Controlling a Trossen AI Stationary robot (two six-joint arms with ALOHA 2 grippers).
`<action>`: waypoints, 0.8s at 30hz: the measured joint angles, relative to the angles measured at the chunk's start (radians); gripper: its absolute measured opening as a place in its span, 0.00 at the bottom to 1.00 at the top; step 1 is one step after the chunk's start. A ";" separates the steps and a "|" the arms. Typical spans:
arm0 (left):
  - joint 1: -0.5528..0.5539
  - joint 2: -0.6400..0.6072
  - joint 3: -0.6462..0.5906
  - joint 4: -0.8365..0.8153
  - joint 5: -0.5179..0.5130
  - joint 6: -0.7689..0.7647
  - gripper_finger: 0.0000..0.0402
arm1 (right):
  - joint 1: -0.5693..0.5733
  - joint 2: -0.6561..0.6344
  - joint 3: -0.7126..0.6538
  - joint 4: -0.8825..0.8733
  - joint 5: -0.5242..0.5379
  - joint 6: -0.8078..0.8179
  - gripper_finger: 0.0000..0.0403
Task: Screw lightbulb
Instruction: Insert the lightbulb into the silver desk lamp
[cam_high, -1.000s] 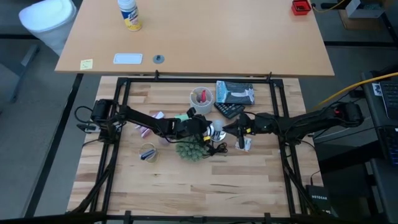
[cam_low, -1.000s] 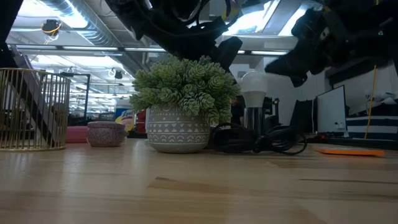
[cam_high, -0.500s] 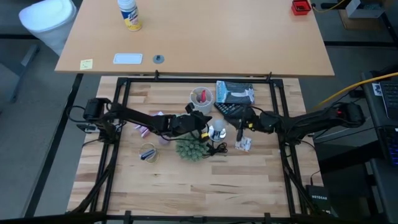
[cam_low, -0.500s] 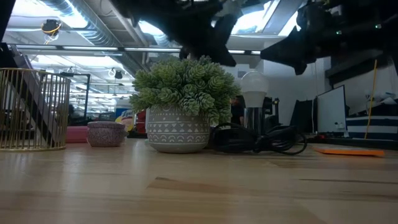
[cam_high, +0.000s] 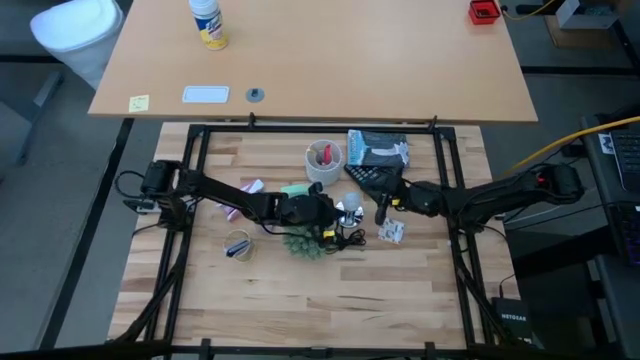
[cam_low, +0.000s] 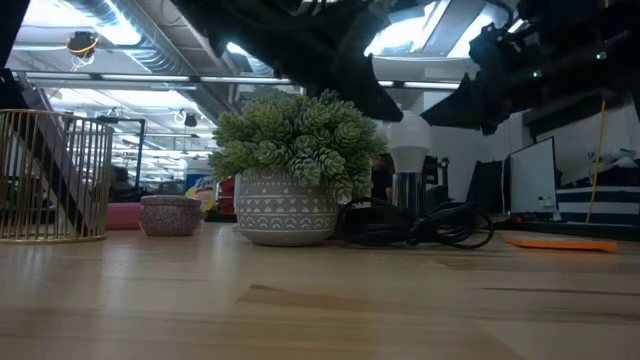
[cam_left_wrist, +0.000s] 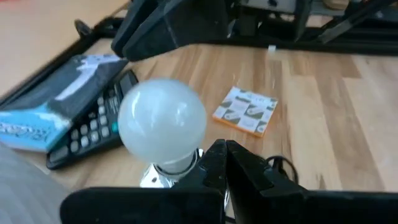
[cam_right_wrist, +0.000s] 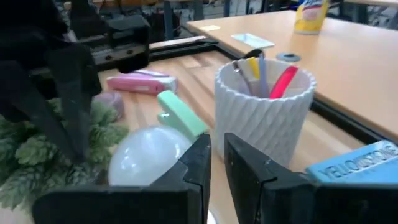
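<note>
Lightbulb (cam_left_wrist: 161, 122) upright in socket beside plant (cam_low: 290, 140); L gripper (cam_left_wrist: 225, 163) fingers together by bulb top; R gripper (cam_right_wrist: 217, 163) fingers nearly together, holding nothing, nearby.

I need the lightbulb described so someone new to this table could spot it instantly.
Start at the green spiky plant in its patterned pot at the middle of the wooden table. Just to its right, among the black cord, the lightbulb stands upright. It is the only smooth, frosted white globe there, on a shiny metal neck.

Lab: framed workbench (cam_high: 300, 290), exposed ceiling ducts (cam_low: 120, 20).
</note>
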 joint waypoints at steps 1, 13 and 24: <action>0.002 0.005 0.000 0.000 0.000 -0.003 0.00 | 0.000 0.005 0.000 0.001 -0.014 0.002 0.12; 0.003 0.013 0.000 -0.007 -0.139 0.001 0.00 | 0.000 0.016 0.000 -0.023 -0.157 0.110 0.12; 0.028 0.013 -0.001 -0.013 -0.164 -0.004 0.00 | -0.001 0.015 0.000 -0.027 -0.213 0.222 0.12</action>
